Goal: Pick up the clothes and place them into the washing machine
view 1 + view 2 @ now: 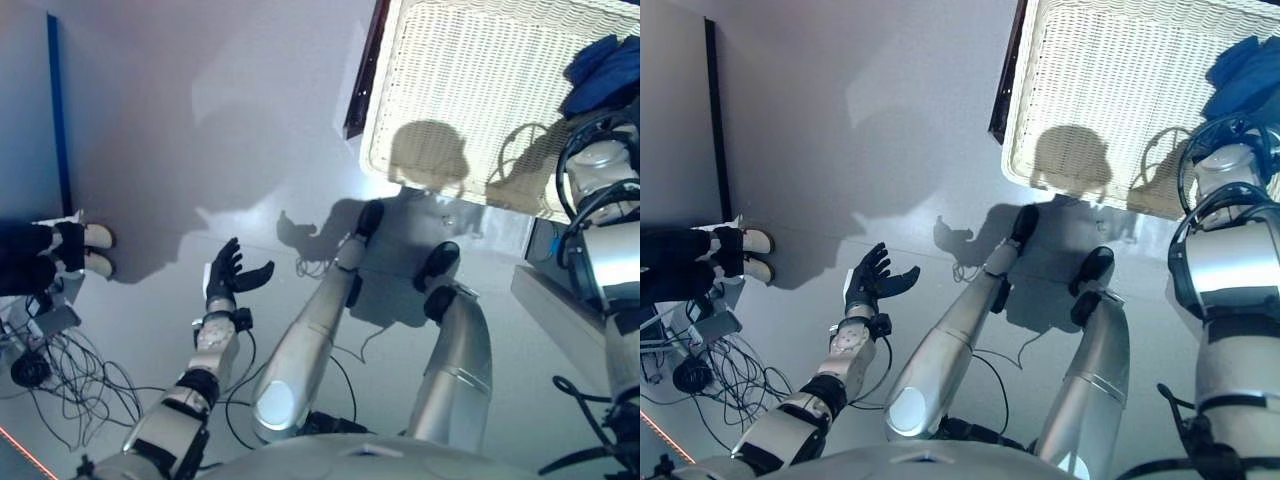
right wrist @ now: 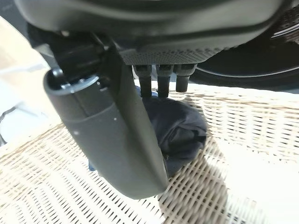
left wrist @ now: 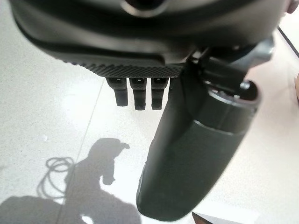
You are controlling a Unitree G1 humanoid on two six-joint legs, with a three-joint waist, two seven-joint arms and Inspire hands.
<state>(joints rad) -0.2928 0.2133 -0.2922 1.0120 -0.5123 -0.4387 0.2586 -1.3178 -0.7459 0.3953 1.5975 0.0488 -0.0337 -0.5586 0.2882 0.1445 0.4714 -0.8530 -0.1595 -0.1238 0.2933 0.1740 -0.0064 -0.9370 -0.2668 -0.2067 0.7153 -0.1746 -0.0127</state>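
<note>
- A white wicker basket (image 1: 470, 90), woven in an open lattice with a rounded rim, sits on a dark brown stand (image 1: 200, 130) ahead of the robot and to its right.
- In the basket's far right corner lies a bundle of blue clothes (image 1: 600, 70), soft and crumpled; the right wrist view shows it as a dark, rounded heap of folded cloth (image 2: 180, 133) resting directly on the weave.
- The right robot hand (image 2: 159, 81) hangs just above that cloth, with its fingers (image 2: 161, 84) slanting down toward it and its thumb (image 2: 112, 140) standing beside the heap. The fingers look straight and apart, gripping nothing, though whether their tips touch the cloth cannot be told from this close angle.
- The left robot hand (image 1: 232, 272) is held out over bare floor, well apart from the basket and the clothes, its dark fingers spread and relaxed; its own wrist view shows the fingers (image 3: 135, 95) straight above smooth, speckled tile.
- A dark narrow strip (image 1: 365, 70) runs along the basket's left edge.
- A person's feet in white shoes (image 1: 95, 250) and dark trousers stand at the far left, next to a tangle of black wires (image 1: 75, 370) on the floor.
- No legible writing shows anywhere.
</note>
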